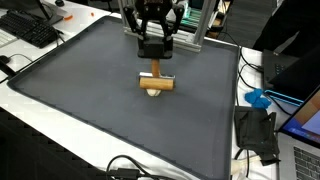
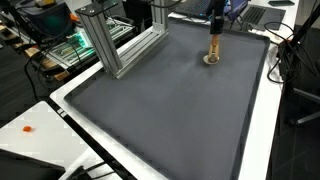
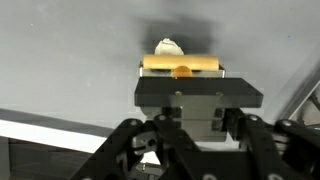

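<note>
1. Looking at the gripper [image 1: 154, 68], we find it clenched on the handle of a wooden cylinder [image 1: 157, 83]. The jaws come down from above, and the cylinder lies crosswise below them.
2. We locate the wooden cylinder just above the grey mat [image 1: 90, 90], inside the mat's border. It is well away from the mat edge that carries the aluminium frame [image 1: 195, 25].
3. We note a small cream-white piece [image 1: 153, 94] on the mat, directly under the cylinder. We cannot tell whether the two touch.
4. In the wrist view, we see the cylinder [image 3: 182, 65] just beyond the fingers [image 3: 146, 68]. The cream-white piece [image 3: 167, 47] shows just past it against the mat [image 3: 70, 50].
5. In an exterior view, we see the gripper [image 2: 214, 38] over the mat [image 2: 170, 110], with the cream-white piece [image 2: 211, 59] resting on the mat below it.
6. We record a black keyboard [image 1: 30, 32] lying off the mat, beyond one of its corners.
</note>
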You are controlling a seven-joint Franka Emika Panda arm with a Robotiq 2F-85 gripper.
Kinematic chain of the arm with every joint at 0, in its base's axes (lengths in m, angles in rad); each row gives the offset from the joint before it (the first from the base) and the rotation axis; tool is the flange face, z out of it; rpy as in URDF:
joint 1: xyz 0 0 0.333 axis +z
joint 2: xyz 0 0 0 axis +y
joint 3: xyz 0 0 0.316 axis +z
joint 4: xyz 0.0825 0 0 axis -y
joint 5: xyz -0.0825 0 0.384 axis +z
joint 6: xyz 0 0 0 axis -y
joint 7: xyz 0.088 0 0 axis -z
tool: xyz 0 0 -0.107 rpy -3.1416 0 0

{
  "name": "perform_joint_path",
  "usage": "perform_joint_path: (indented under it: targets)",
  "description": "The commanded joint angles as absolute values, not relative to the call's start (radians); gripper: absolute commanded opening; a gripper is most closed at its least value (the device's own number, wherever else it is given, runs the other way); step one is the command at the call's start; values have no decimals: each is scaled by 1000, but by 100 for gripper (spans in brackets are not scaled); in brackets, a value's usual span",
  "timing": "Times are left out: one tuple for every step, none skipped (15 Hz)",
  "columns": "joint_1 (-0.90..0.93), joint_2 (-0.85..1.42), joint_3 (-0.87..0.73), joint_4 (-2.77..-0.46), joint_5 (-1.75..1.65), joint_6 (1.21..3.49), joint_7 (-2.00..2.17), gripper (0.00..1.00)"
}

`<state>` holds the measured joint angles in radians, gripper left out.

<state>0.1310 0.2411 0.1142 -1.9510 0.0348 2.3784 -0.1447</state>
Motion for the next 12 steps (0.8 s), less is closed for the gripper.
perform_joint_path:
  targets:
    - [117,251,132,-1971,65,2418,-161,27]
    - [117,252,131,-1971,64,2420,-159,27]
    - [117,253,131,-1970,64,2415,-159,27]
    - [117,252,129,-1968,58,2401,-161,27]
    - [118,250,126,-1966,48,2383,-159,27]
    - [119,248,124,-1963,39,2364,-158,27]
    - [120,245,121,-1962,28,2350,-155,27]
    - [121,244,121,-1959,24,2336,-154,27]
    - [122,242,119,-1955,17,2320,-151,27]
    - [122,241,119,-1951,14,2306,-151,27]
    - [122,240,119,-1948,12,2296,-151,27]
    - [122,240,119,-1945,11,2286,-151,27]
